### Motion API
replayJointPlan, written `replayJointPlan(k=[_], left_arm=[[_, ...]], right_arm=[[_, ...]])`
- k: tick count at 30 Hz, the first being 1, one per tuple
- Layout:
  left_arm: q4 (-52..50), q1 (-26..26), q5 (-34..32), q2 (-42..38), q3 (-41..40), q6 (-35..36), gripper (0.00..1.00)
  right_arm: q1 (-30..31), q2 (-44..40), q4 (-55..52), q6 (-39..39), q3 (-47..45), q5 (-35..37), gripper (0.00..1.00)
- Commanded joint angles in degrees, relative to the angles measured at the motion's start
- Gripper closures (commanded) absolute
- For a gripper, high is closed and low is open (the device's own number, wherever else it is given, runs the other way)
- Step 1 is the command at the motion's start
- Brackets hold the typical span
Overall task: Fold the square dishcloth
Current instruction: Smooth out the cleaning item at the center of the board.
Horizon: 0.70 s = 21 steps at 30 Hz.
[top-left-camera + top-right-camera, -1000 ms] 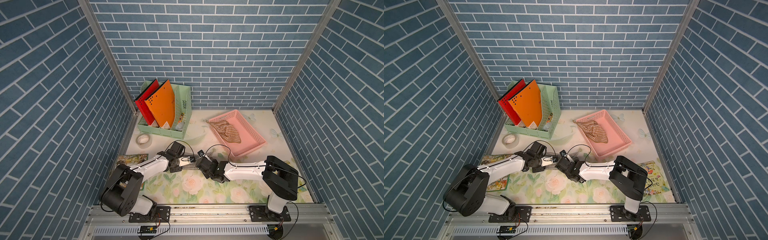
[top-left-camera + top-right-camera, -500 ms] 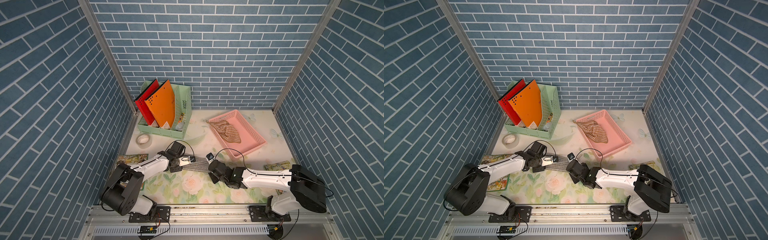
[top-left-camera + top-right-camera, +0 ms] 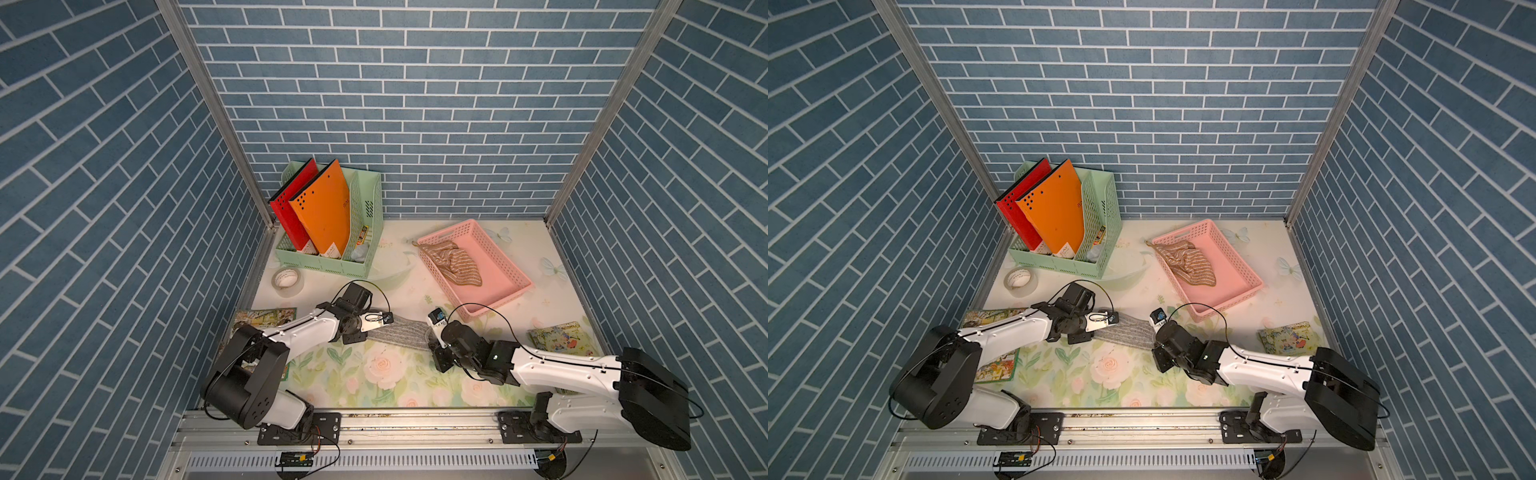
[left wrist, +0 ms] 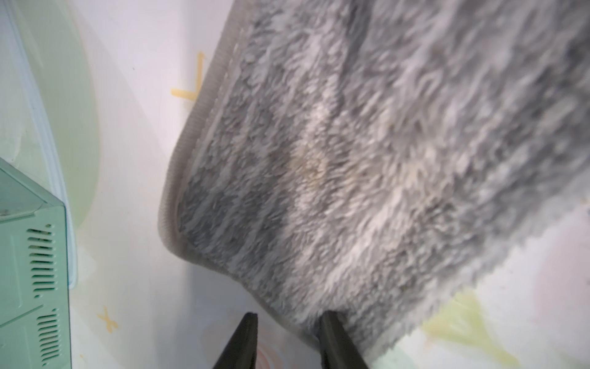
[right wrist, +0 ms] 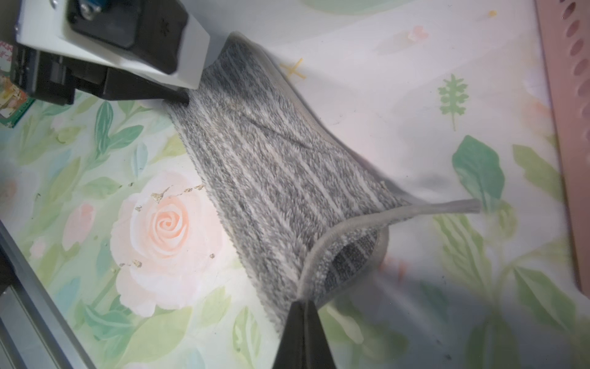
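Observation:
The square dishcloth (image 3: pixel 399 334) (image 3: pixel 1127 332), fluffy grey with pale stripes, lies drawn out in a band on the flowered table between my two grippers. My left gripper (image 3: pixel 368 333) (image 4: pixel 289 319) is at its left end with the jaws apart. One finger (image 4: pixel 330 322) touches the cloth (image 4: pixel 367 159) and the hem runs between the two fingers. My right gripper (image 3: pixel 432 337) (image 5: pixel 303 303) is shut on the hem of the right end, which is lifted and curled over (image 5: pixel 344 255). In the right wrist view the left gripper's finger (image 5: pixel 178 96) rests on the far end.
A pink basket (image 3: pixel 515 291) holding a brown striped cloth (image 3: pixel 455 262) stands just behind my right gripper. At back left are a green file holder (image 3: pixel 328 266) with red and orange folders and a tape roll (image 3: pixel 286 280). Picture cards lie at left (image 3: pixel 266 322) and right (image 3: pixel 559 340).
My right arm has swung out to the right, pulling its end of the dishcloth away from the left gripper and stretching it out. The left arm has stayed put.

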<state>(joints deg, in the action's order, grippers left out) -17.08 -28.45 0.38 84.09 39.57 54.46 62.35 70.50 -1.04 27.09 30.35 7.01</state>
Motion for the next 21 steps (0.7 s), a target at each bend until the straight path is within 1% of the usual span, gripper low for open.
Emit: replayJointPlan(k=[1, 4, 5, 7, 8, 9, 10, 12, 15, 16, 18, 21], left_arm=[[-4.42, 0.96, -5.35, 1.85, -1.13, 0.79, 0.62], [-4.70, 0.98, -5.48, 1.12, -1.19, 1.49, 0.63], [-4.74, 0.94, -5.48, 0.96, -1.21, 1.52, 0.63], [-4.85, 0.96, -5.48, 0.96, -1.16, 1.63, 0.63], [-4.83, 0.94, -5.51, 0.94, -1.10, 1.68, 0.63], [-4.81, 0.95, -5.56, 0.97, -1.07, 1.70, 0.63], [-4.74, 0.94, -5.57, 0.97, -1.04, 1.71, 0.63], [-4.36, 0.94, -5.84, 0.88, -1.03, 1.91, 0.63], [-4.18, 0.96, -6.22, 0.68, -0.51, 1.95, 0.63], [-4.19, 0.94, -6.27, 0.44, -0.41, 1.97, 0.63], [-4.27, 0.94, -6.04, -0.34, -0.44, 2.09, 0.63], [-4.32, 1.03, -5.93, -1.15, -0.63, 2.46, 0.63]], right_arm=[[-1.00, -1.35, -11.11, 1.79, -2.43, -0.32, 0.99], [-0.90, 0.40, -12.68, 2.11, -0.65, -4.14, 0.72], [-0.83, 0.49, -12.88, 1.90, -0.06, -5.64, 0.66], [-1.06, -0.44, -12.45, 1.16, 0.84, -10.26, 0.51], [-1.52, -1.15, -11.86, 0.39, 1.31, -14.43, 0.44], [-2.12, -1.87, -11.77, 0.11, 2.11, -16.48, 0.41], [-3.15, -2.46, -11.76, 0.06, 3.22, -17.07, 0.39], [-6.19, -3.17, -9.48, 0.90, 5.42, -19.27, 0.39], [-11.24, -1.21, -0.91, 3.66, 7.70, -25.26, 0.42], [-12.42, 0.81, 1.72, 4.53, 8.20, -26.54, 0.45], [-14.23, 5.17, 6.67, 6.45, 9.08, -30.16, 0.55], [-15.17, 12.65, 12.68, 8.82, 10.12, -34.28, 0.70]])
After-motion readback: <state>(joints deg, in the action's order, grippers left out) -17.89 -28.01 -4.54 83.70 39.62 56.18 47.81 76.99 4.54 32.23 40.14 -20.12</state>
